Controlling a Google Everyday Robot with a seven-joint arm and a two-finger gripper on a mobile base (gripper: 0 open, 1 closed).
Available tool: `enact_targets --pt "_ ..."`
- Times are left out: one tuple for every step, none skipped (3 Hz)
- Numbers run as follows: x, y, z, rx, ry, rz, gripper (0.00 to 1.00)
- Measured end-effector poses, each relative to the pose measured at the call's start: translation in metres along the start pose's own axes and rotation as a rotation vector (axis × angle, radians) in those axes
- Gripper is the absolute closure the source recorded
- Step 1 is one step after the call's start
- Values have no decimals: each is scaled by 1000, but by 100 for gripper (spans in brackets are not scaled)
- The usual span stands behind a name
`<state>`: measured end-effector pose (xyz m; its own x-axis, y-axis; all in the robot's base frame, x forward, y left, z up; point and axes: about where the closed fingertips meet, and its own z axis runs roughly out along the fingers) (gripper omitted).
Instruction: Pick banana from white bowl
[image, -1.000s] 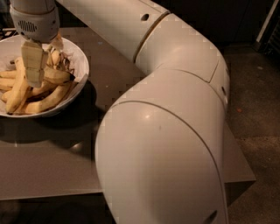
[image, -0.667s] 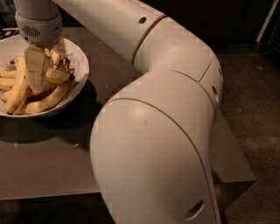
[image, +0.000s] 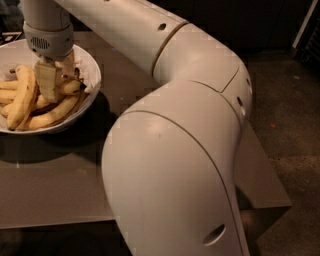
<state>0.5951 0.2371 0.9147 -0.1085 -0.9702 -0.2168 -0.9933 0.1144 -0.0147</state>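
Note:
The white bowl (image: 89, 69) stands on the table at the far left and holds several yellow bananas. A thick curved banana (image: 22, 96) lies at the left of the pile. Another curved one (image: 56, 113) lies along the near wall, and a short one with a dark tip (image: 71, 86) lies beside the gripper. My gripper (image: 50, 82) reaches straight down from the grey wrist into the bowl, in among the bananas near the middle of the pile. It hides the bananas beneath it. I cannot tell which banana it touches.
The brown-grey table (image: 55, 180) has its front edge near the bottom and its right edge at the right. My big white arm (image: 170, 150) fills the middle of the view and hides much of the table. Dark floor (image: 290, 125) lies to the right.
The gripper has moved farther down among the bananas in the bowl. The arm's elbow has shifted a little to the left in the view.

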Motion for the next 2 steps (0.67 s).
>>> enact_targets --pt "-7 -3 2 11 -23 -1 78" --pt "-8 -4 1 19 -29 -6 99"
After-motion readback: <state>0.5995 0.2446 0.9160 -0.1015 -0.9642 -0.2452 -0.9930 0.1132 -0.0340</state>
